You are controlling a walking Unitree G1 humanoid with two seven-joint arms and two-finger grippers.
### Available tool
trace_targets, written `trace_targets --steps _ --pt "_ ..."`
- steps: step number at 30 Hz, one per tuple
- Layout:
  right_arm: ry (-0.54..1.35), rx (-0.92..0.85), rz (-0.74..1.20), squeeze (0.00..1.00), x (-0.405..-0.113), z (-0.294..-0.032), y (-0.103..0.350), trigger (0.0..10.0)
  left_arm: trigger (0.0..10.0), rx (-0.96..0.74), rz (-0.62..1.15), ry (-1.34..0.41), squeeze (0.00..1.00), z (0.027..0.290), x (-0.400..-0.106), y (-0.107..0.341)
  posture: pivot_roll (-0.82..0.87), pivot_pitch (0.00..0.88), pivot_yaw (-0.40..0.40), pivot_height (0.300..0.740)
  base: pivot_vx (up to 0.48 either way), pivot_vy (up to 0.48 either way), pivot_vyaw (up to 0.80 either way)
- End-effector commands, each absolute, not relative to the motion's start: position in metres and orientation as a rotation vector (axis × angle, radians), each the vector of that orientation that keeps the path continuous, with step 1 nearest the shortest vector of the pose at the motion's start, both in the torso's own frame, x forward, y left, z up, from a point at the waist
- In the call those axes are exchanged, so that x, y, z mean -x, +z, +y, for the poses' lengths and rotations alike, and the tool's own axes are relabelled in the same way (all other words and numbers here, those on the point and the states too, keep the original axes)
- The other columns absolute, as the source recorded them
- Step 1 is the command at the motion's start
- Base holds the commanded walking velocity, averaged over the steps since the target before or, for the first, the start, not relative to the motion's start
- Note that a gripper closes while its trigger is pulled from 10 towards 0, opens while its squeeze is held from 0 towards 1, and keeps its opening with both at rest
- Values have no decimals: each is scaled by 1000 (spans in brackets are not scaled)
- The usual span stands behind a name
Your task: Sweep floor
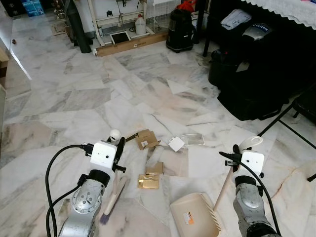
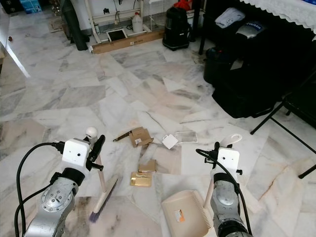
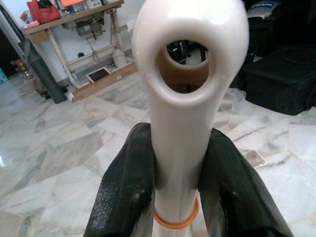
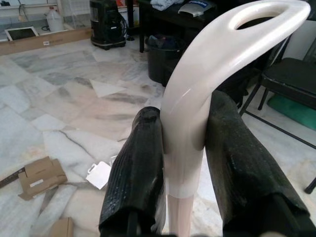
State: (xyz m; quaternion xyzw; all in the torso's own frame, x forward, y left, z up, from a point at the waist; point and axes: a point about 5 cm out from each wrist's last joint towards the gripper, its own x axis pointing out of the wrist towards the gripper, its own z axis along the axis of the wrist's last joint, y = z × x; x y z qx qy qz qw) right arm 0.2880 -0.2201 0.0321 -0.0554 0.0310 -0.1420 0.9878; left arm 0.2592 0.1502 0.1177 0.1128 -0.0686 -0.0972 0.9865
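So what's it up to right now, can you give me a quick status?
Left claw shut on broom. Right claw shut on dustpan handle. Cardboard scraps and gold packet on floor ahead, unswept. Black bags off right.

Cream broom [image 2: 101, 190] (bristles down) beside beige dustpan [image 2: 186, 215].

ahead: cardboard scraps [image 1: 146, 139] | right: black bags [image 1: 256, 94] | left: open floor [image 1: 49, 98]

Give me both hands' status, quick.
Left hand: shut on the broom handle.
Right hand: shut on the dustpan handle.
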Motion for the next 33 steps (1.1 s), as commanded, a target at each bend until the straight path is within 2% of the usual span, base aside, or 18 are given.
trace_targets --steps 1,13,14,15,19,20,22,23,33 --pt "-275 127 115 0 -283 -220 23 10000 10000 -237 -173 -202 0 151 -259 126 133 93 46 740 0 0 0" --pt "-279 120 97 0 -285 -222 27 10000 10000 -225 -127 -211 0 153 -255 117 129 82 46 740 0 0 0" --pt "-278 120 97 890 -285 -222 27 10000 10000 -226 -127 -211 0 153 -255 117 130 79 46 740 0 0 0" --pt "-279 122 97 1000 -285 -222 27 10000 10000 -225 -128 -210 0 153 -256 117 129 78 45 740 0 0 0" --pt "-287 126 99 1000 -284 -223 27 10000 10000 -224 -130 -212 0 153 -256 117 128 75 46 740 0 0 0" --pt "-290 127 101 694 -284 -223 26 10000 10000 -224 -131 -214 0 153 -256 117 128 75 46 740 0 0 0" --pt "-292 128 102 694 -284 -224 26 10000 10000 -224 -131 -215 0 152 -256 117 128 75 46 740 0 0 0" --pt "-293 128 103 0 -284 -224 26 10000 10000 -224 -131 -216 0 152 -256 117 126 76 46 740 0 0 0" --pt "-290 114 107 0 -284 -230 27 10000 10000 -220 -126 -224 0 150 -256 116 121 81 42 740 0 0 0"
